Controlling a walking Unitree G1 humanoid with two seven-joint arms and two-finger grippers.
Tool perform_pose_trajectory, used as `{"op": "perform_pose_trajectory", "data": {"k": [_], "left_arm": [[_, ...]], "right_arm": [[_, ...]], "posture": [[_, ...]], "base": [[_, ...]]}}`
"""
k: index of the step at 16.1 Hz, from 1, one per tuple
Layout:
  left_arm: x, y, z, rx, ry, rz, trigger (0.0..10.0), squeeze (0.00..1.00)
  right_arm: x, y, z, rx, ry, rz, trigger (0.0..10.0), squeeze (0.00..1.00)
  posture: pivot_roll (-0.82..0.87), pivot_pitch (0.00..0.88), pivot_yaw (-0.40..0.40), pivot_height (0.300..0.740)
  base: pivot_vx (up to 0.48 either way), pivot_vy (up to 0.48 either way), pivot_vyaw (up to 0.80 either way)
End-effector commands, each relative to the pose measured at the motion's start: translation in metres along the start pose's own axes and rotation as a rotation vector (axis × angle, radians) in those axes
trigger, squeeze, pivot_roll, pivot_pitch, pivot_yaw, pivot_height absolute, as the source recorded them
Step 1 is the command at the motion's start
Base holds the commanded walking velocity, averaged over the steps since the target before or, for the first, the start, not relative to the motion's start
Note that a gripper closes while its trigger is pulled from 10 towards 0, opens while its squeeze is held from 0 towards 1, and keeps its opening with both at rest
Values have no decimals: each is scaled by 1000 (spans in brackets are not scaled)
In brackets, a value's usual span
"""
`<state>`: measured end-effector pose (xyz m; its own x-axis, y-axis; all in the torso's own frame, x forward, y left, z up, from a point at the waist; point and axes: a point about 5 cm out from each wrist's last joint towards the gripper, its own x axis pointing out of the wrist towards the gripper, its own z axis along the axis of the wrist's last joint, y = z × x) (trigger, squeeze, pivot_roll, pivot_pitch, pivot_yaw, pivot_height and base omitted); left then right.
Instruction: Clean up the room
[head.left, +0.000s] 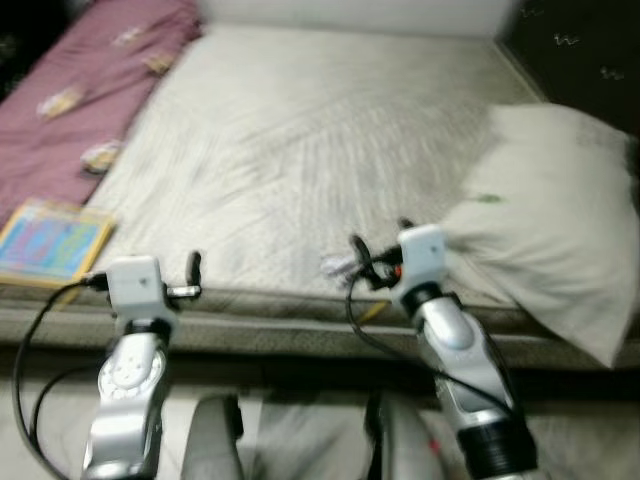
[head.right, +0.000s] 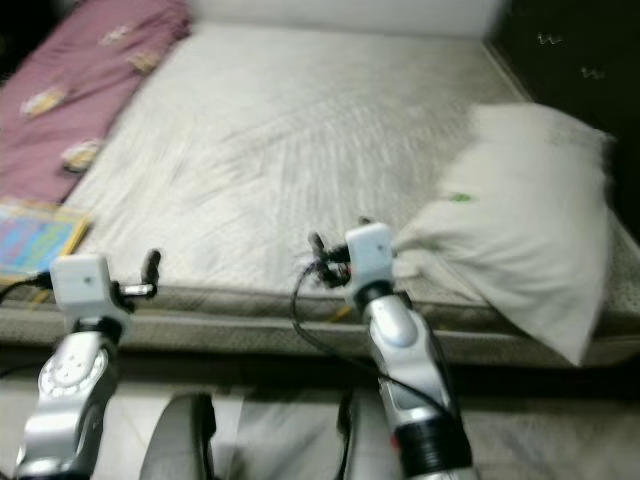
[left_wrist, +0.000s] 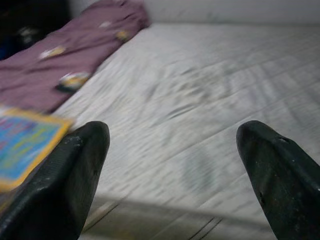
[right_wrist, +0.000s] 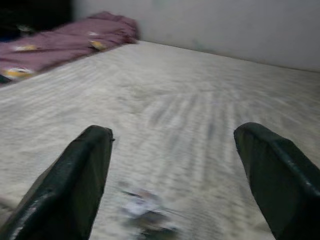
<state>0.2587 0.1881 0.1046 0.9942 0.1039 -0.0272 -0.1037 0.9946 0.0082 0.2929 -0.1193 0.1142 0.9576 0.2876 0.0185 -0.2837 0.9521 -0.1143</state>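
Note:
A small crumpled whitish scrap (head.left: 338, 265) lies near the front edge of the pale mattress (head.left: 300, 130). My right gripper (head.left: 380, 240) hovers just beside it, open, and the scrap (right_wrist: 145, 212) lies low between its spread fingers (right_wrist: 75, 185). My left gripper (left_wrist: 172, 135) is open too, held over the mattress's front left edge with nothing between its fingers (left_wrist: 65, 180). A colourful book (head.left: 55, 240) rests on the bed's front left corner, just left of the left gripper (head.left: 195, 265).
A purple patterned blanket (head.left: 80, 90) runs along the bed's left side. A large white pillow (head.left: 550, 235) lies at the right, close to my right arm. A white wall stands behind the bed and dark furniture (head.left: 590, 50) at the far right. The frames are blurred.

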Motion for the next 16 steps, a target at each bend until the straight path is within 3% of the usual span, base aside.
{"op": "perform_pose_trajectory", "data": {"k": [1,8,10,11,16], "left_arm": [[-2,-9,-1,-14,5,-34,10000,0],[-4,-11,-4,-5,37,-26,10000,0],[-13,-9,-1,3,41,-11,10000,0],[-29,-4,3,25,64,4,10000,0],[-59,7,2,54,122,44,10000,0]], "right_arm": [[-6,-11,-9,1,41,-34,10000,0],[-5,-13,-15,17,74,-49,10000,0],[-6,-11,-17,34,90,-37,10000,0],[-4,-4,-21,55,132,12,10000,0],[-3,16,-33,88,223,147,10000,0]], "posture": [[7,10,-18,559],[20,11,-24,559],[40,35,-21,559],[66,88,-30,559],[120,209,-39,559]], "base": [[281,0,0],[79,0,0],[0,0,0],[0,0,0],[0,0,0]]}}
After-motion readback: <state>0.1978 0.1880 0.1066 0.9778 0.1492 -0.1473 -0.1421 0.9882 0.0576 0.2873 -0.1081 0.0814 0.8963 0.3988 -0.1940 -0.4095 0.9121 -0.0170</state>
